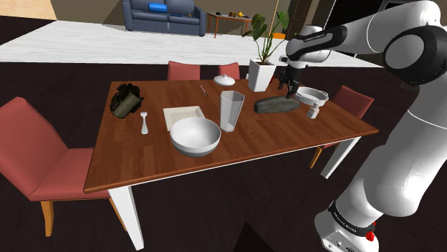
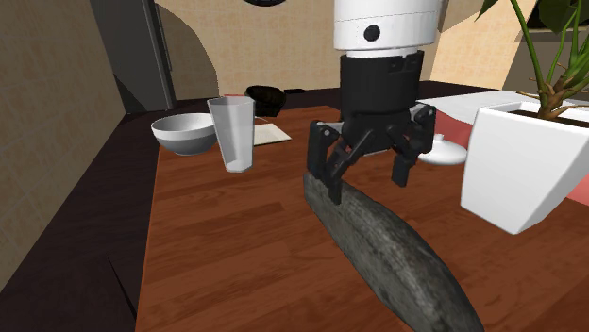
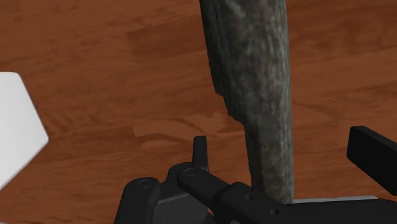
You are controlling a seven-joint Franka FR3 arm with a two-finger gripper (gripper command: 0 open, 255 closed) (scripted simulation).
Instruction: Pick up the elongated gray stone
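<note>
The elongated gray stone (image 1: pixel 276 104) lies flat on the wooden table (image 1: pixel 157 154), towards the far right in the shoulder view. My black gripper (image 1: pixel 289 87) hangs over the end of it nearest the white planter. In the second exterior view the stone (image 2: pixel 392 250) runs towards the camera, and the gripper (image 2: pixel 368 174) stands open across its far end. In the wrist view the stone (image 3: pixel 254 83) passes between the two fingers of the gripper (image 3: pixel 286 153). One fingertip (image 3: pixel 200 151) stands apart from the stone with a gap on each side, so nothing is clasped.
A white planter (image 1: pixel 262 74) with a green plant stands just behind the gripper. A small white bowl (image 1: pixel 312 94) and a shaker (image 1: pixel 312 109) sit beside the stone's other end. A tall glass (image 1: pixel 231 110), a big white bowl (image 1: pixel 195 136), a square plate and a spoon (image 1: pixel 144 123) lie further along. Red chairs (image 1: pixel 43 161) ring the table.
</note>
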